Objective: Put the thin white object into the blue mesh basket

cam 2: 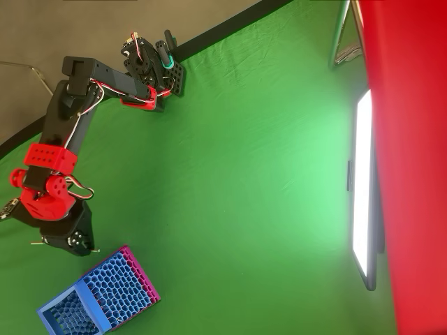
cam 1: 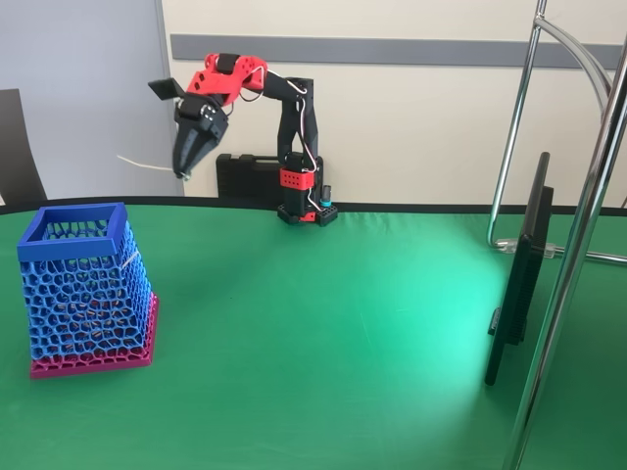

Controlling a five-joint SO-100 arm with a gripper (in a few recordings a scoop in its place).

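While the thin white object (cam 1: 145, 164) was clamped in the raised gripper (cam 1: 183, 173), the blue mesh basket (cam 1: 73, 224) was not yet reached.

A green cloth covers the tabletop (cam 1: 372, 333), brightly lit near its right edge. Behind its far edge stands a cream wall (cam 1: 411, 108) with a grey horizontal strip (cam 1: 392, 49); a chrome frame (cam 1: 578, 225) rises at right.

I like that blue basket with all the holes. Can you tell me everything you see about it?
The blue basket looks like plastic. Its walls are a web of uneven holes, with a solid square rim on top and a pink base underneath. It gets narrower toward the top. It stands upright on the green table, at the left of the fixed view. Nothing is seen touching it but the table.
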